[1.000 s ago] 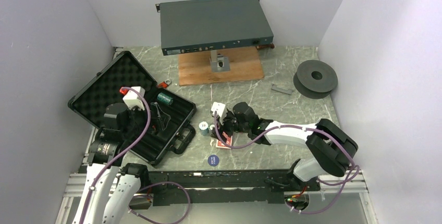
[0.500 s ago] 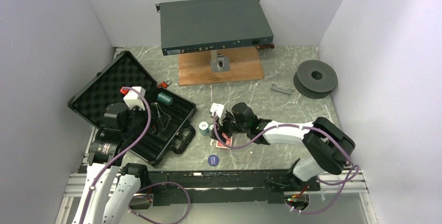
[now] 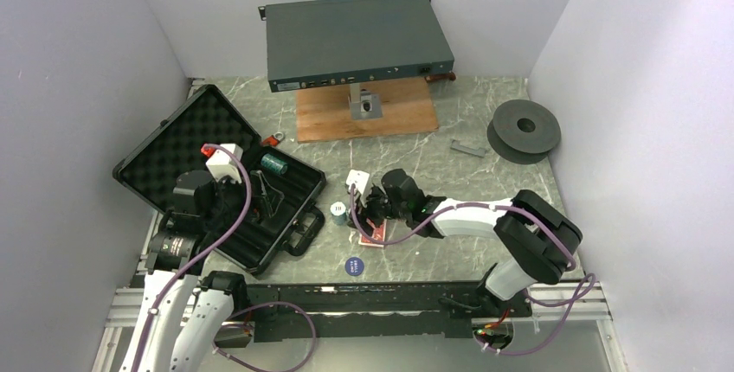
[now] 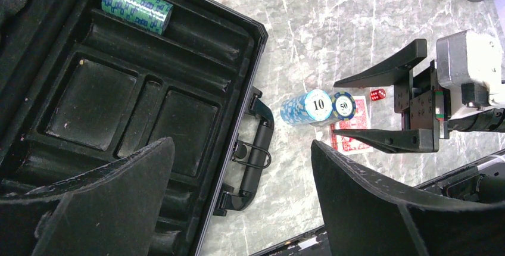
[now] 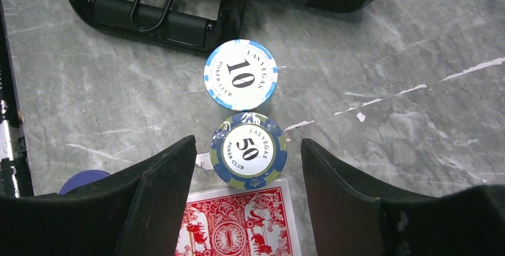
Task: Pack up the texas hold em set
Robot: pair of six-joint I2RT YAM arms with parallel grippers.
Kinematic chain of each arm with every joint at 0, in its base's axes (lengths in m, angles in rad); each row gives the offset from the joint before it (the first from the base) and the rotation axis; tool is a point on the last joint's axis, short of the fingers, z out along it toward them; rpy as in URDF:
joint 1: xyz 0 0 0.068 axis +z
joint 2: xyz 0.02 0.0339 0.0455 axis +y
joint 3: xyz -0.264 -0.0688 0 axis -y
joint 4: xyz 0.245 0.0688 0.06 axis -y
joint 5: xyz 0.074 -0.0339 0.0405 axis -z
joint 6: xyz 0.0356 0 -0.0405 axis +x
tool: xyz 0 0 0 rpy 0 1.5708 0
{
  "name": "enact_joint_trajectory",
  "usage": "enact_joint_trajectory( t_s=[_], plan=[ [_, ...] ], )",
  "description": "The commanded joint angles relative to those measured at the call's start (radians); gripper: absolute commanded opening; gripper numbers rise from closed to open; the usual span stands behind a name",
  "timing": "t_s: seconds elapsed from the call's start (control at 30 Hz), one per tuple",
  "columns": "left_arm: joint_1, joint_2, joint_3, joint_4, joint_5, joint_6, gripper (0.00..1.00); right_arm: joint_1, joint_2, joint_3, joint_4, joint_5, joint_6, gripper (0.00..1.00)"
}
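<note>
The right gripper's (image 5: 247, 143) jaws stood apart around the 50 chip stack (image 5: 248, 155) on the table, just beside the 10 stack (image 5: 241, 74) and the card deck (image 5: 238, 226). Closing crooked, I reckoned, might topple either stack. The left gripper (image 4: 241, 146) gaped wide over the open case (image 4: 137, 95).

Case (image 3: 184, 143) open at left, green chip roll (image 3: 275, 162) inside. Left pincer (image 3: 267, 201) above its tray. Right pincer (image 3: 362, 214) low over deck (image 3: 376, 236), beside chip stack (image 3: 338, 210). Blue disc (image 3: 354, 265) lies apart.
</note>
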Motion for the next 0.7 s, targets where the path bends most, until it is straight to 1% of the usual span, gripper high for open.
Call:
enact_joint_trajectory(
  t_s=[0.0, 0.23, 0.3, 0.37, 0.4, 0.47, 0.63, 0.67],
  plan=[
    [0.003, -0.004, 0.012, 0.035, 0.021, 0.023, 0.9, -0.001, 0.002, 0.046, 0.048, 0.006, -0.011, 0.67],
    [0.003, -0.009, 0.01, 0.035, 0.017, 0.02, 0.88, -0.001, 0.002, 0.047, 0.026, 0.012, -0.021, 0.57],
    [0.003, -0.01, 0.009, 0.036, 0.025, 0.02, 0.86, -0.001, 0.003, 0.05, 0.012, -0.001, -0.024, 0.5],
    [0.003, -0.01, 0.007, 0.041, 0.037, 0.021, 0.85, -0.001, 0.005, 0.057, -0.001, -0.013, -0.029, 0.41],
    [0.003, -0.008, 0.007, 0.041, 0.04, 0.022, 0.84, -0.001, 0.007, 0.061, -0.008, -0.017, -0.03, 0.38],
    [0.003, -0.007, 0.007, 0.041, 0.043, 0.022, 0.83, -0.001, 0.011, 0.066, -0.017, -0.023, -0.032, 0.36],
    [0.003, -0.007, 0.007, 0.039, 0.036, 0.02, 0.8, -0.001, 0.005, 0.079, -0.047, -0.063, -0.04, 0.2],
    [0.003, -0.009, 0.007, 0.039, 0.034, 0.02, 0.79, -0.001, 0.004, 0.085, -0.061, -0.072, -0.046, 0.16]
  ],
)
